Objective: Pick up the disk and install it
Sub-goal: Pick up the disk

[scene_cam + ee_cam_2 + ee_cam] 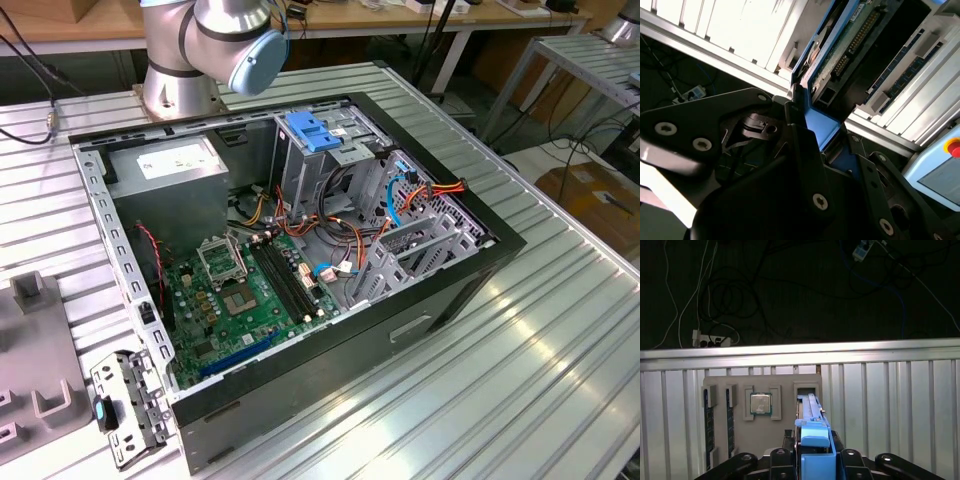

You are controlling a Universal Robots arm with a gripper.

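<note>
Between my fingers [802, 142] sits the disk [810, 412], taken by the bright blue end of its carrier. My gripper [815, 462] is drawn in tight on that blue plastic, a finger against each side, with no gap showing.

I carry it edge-on in the first wrist view, where it runs away from me as a thin blue and dark strip toward an open slot [806, 390] in a grey holder [785, 382]. Its far end meets the mouth of that slot, and I cannot tell whether it is seated there or just clear of it. In the second wrist view the green circuit board [850, 37] on the disk's flat face is turned toward the camera, with the blue rail along its edge.

Beside the slot, the holder also keeps a square processor chip [760, 403] in its own recess and two memory sticks [708, 425] standing in narrow pockets. The holder lies on a ribbed aluminium table [890, 405] close to its edge, and beyond that edge loose cables [725, 305] trail over dark floor.

In the exterior view, an open computer case [450, 290] lies on the ribbed table with its motherboard [250, 300] facing up. A pale-blue plate [312, 132] sits on top of the drive cage at the far side, and the base of my arm [215, 40] stands just beyond the case's far wall.
</note>
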